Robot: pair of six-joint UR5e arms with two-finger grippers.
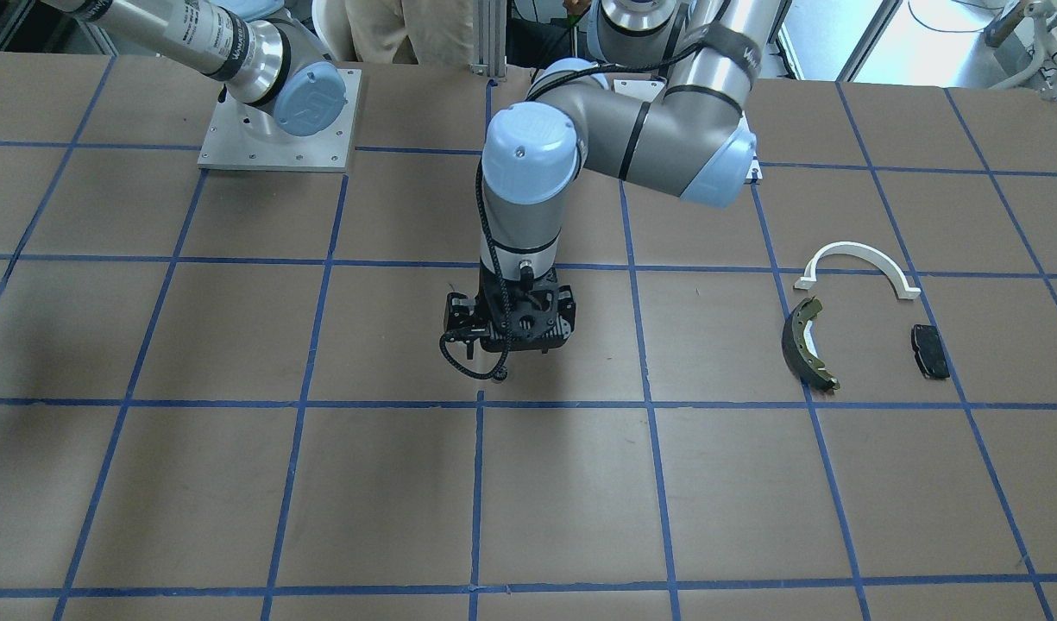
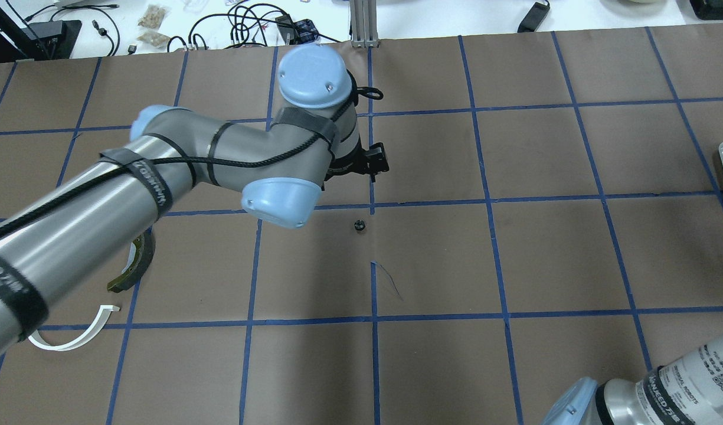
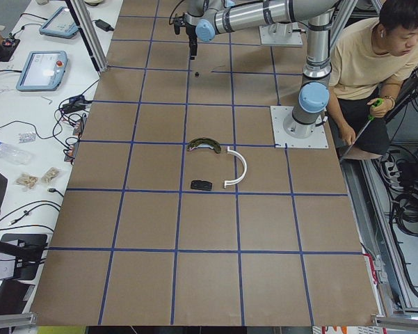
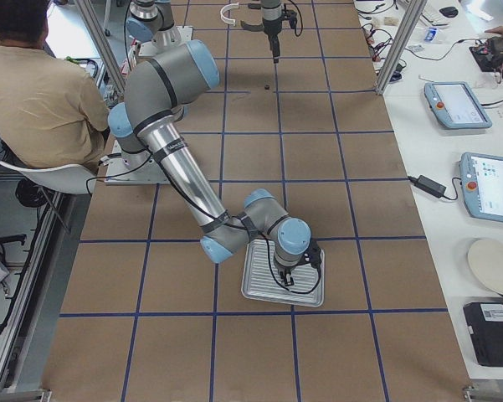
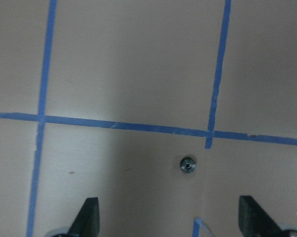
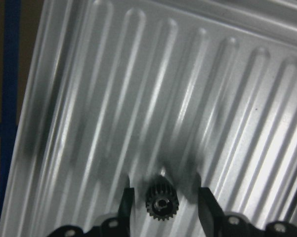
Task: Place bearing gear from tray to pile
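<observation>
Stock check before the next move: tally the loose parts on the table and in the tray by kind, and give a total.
Gears: 2 (table gear, tray gear)
White half-ring: 1
Brake shoe: 1
Black pad: 1
Total: 5

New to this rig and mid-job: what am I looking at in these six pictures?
Two robot arms work at a taped table. Four pictures come from fixed room cameras; two look down from the wrists. The left wrist view shows the open left gripper and a small gear lying loose on the table. The right wrist view shows the right gripper, open, straddling a bearing gear in the metal tray. The pile is the white half-ring, brake shoe and black pad.
</observation>
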